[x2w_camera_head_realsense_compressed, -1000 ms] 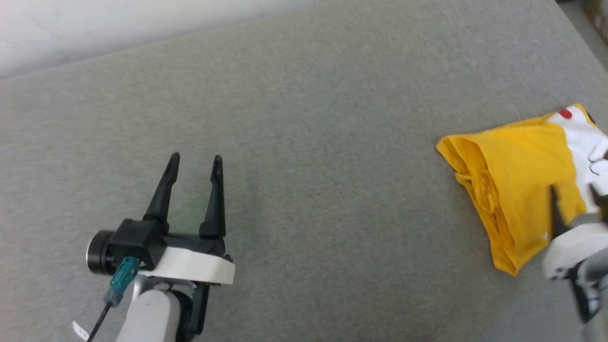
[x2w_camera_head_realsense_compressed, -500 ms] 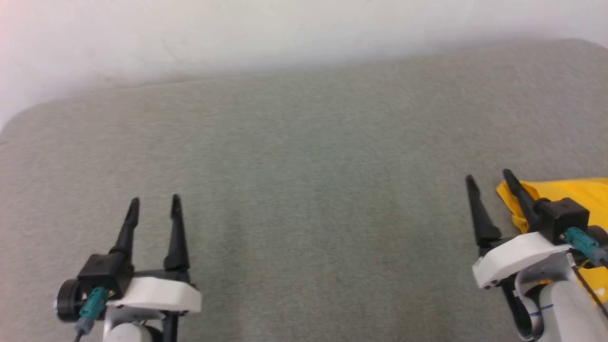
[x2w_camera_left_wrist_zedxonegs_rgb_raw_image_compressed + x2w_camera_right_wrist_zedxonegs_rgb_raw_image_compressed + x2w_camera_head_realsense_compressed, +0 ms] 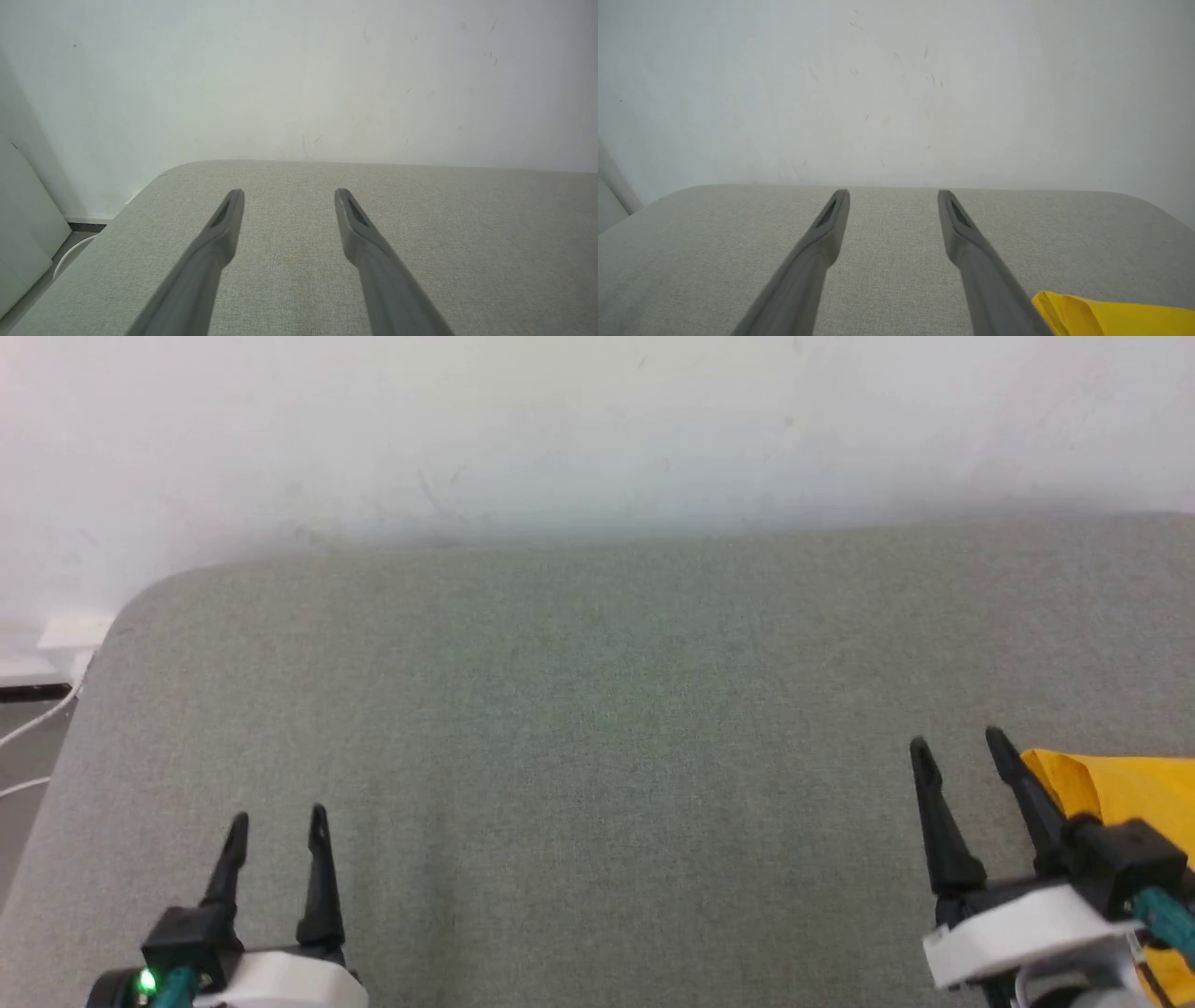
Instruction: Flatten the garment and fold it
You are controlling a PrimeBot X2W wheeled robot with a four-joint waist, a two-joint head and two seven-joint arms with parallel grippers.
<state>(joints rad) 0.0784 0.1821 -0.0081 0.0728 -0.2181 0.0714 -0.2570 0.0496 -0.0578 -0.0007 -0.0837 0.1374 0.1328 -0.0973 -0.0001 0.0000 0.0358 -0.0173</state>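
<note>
The garment (image 3: 1125,793), a bright yellow bundle, lies at the right edge of the grey table (image 3: 597,709), partly cut off by the frame. Its yellow corner (image 3: 1106,317) shows at the bottom right of the right wrist view. My right gripper (image 3: 960,747) hovers open just left of the cloth, fingers apart and empty; the same open fingers (image 3: 831,224) point toward the far wall. My left gripper (image 3: 277,821) stands open at the lower left, far from the garment, with nothing between its fingers (image 3: 224,224).
A white wall (image 3: 597,429) rises right behind the table's far edge. The table's rounded far left corner (image 3: 140,607) gives onto floor with white cables (image 3: 37,728) and a white box (image 3: 75,633).
The head camera has swung, so the wall and the table's far edge now show and most of the garment has left the frame. Both grippers stay open and empty.
</note>
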